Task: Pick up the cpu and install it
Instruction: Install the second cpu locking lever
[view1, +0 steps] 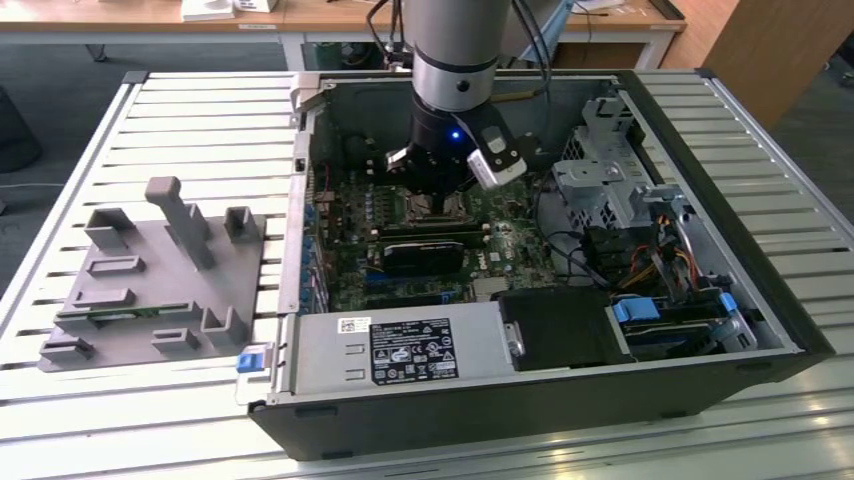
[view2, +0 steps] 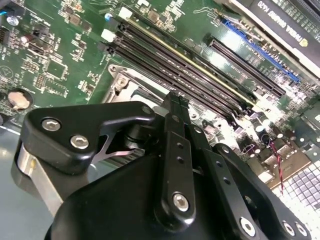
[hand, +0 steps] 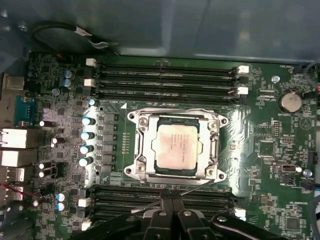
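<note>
The cpu (hand: 175, 146), a flat square chip with a silver-grey top, lies seated inside the metal-framed socket (hand: 141, 145) on the green motherboard. In the first wrist view my gripper (hand: 172, 196) hangs just off one edge of the socket, over the memory slots. Its two black fingers are pressed together with nothing between them. The second wrist view shows the same shut fingers (view2: 175, 125) above a corner of the socket frame (view2: 122, 80). In the exterior view the gripper (view1: 438, 200) is lowered into the open computer case, covering most of the socket.
Memory slots (hand: 165, 75) run along both sides of the socket. A black card (view1: 427, 250) lies just in front of the gripper, a power supply (view1: 400, 350) nearer still, and a drive cage (view1: 601, 180) at the exterior view's right. A grey fixture tray (view1: 147, 270) sits on the slatted table.
</note>
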